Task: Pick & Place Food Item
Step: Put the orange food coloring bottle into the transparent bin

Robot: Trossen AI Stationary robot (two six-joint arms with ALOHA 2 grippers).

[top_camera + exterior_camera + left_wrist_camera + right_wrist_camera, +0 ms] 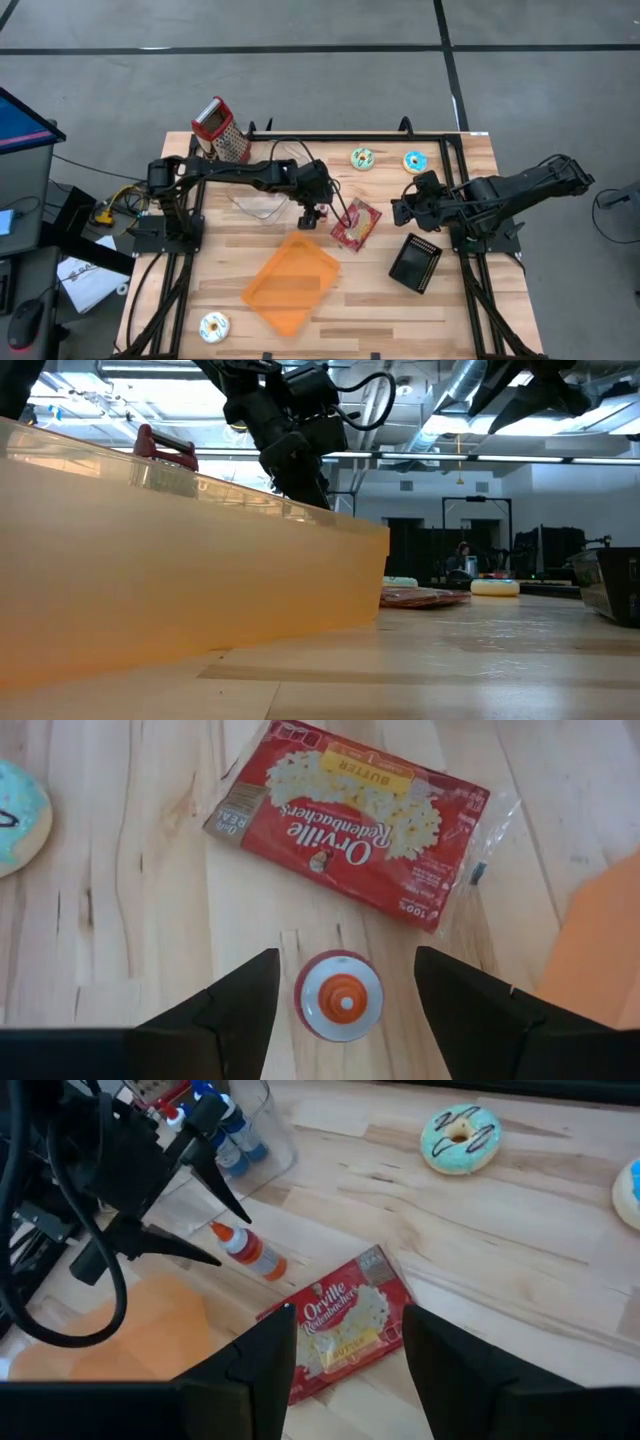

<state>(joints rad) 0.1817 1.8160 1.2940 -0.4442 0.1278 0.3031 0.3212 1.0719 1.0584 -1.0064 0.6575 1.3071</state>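
A small red-orange squeeze bottle (340,997) with a white cap rests on the wooden table, its cap end toward the left wrist camera. My left gripper (345,954) is open just above it, with one finger on each side and a gap to each. A red Orville butter popcorn bag (356,223) lies flat just beyond the bottle, toward the table's right. My right gripper (400,212) hovers open above the table, right of the bag, with nothing between its fingers. The right wrist view shows the bottle (255,1255) between the left gripper's fingers.
An orange tray (292,283) lies near the front, beside the bottle. A clear container (262,205) and a red-handled grater (222,128) stand at the left back. Two frosted donuts (362,158) (415,161) lie at the back, and a third (214,326) at the front left. A black basket (415,262) sits at the right.
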